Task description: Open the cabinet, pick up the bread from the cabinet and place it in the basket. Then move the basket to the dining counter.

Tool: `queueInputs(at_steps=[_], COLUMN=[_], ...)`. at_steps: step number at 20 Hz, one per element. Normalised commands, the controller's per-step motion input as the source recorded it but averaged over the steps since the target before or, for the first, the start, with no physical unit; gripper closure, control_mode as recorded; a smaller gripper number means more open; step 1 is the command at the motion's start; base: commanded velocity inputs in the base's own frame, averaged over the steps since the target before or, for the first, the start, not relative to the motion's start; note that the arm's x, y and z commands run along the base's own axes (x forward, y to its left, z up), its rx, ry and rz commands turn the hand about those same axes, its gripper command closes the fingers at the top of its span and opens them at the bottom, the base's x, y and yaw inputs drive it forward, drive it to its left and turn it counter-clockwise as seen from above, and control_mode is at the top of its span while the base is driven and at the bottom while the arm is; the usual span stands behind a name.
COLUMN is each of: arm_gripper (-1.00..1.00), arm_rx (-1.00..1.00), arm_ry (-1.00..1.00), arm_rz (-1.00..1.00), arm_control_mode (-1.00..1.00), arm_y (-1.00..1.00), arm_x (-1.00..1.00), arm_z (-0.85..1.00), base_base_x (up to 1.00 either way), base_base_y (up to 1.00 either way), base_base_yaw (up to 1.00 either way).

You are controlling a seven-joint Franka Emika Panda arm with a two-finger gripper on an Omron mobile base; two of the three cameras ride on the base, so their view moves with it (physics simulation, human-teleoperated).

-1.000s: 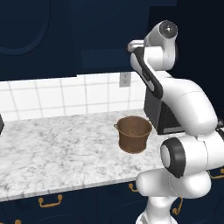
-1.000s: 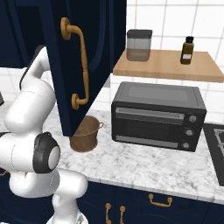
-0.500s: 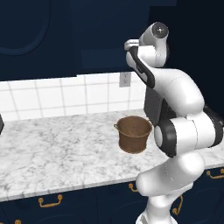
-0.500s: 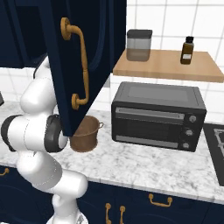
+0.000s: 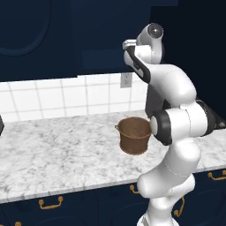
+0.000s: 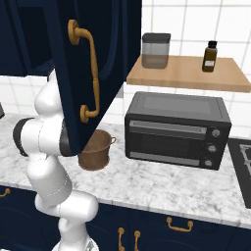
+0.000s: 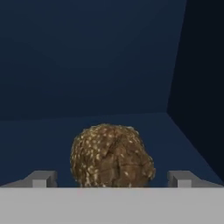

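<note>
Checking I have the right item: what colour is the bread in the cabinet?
Brown with pale speckles; the bread shows best in the hand view.

Black toaster oven [image 6: 176, 130] on marble counter [image 6: 162, 184]; jar [image 6: 155, 50], bottle [image 6: 210, 56] on shelf [image 6: 191, 73].

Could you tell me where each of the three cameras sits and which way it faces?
Left base view: behind the arm's left, facing the counter and basket; arm at right.
Right base view: behind its right, facing the open cabinet door and oven; arm at left.
Hand view: inside the cabinet, facing the bread between open tool tips.
Both base views share the basket.
</note>
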Motion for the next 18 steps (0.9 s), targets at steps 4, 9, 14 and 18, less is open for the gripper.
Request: queueInputs(at_steps=[4, 9, 14, 18], arm_gripper=[-1.0, -1.0, -1.0, 1.0], arm_rx=[0.0, 0.0, 0.0, -0.02], arm_ry=[0.0, 0.0, 0.01, 0.1], arm_rz=[0.01, 0.01, 0.0, 0.01], arm_control_mode=[-1.0, -1.0, -1.0, -1.0], arm_y=[0.0, 0.0, 0.0, 0.23], arm_x=[0.42, 0.45, 0.39, 0.24], arm_z=[-0.16, -0.18, -0.22, -0.73], base_base_x=[0.0, 0.0, 0.0, 0.0], base_base_y=[0.0, 0.0, 0.0, 0.0], base_base_yaw=[0.0, 0.0, 0.0, 0.0])
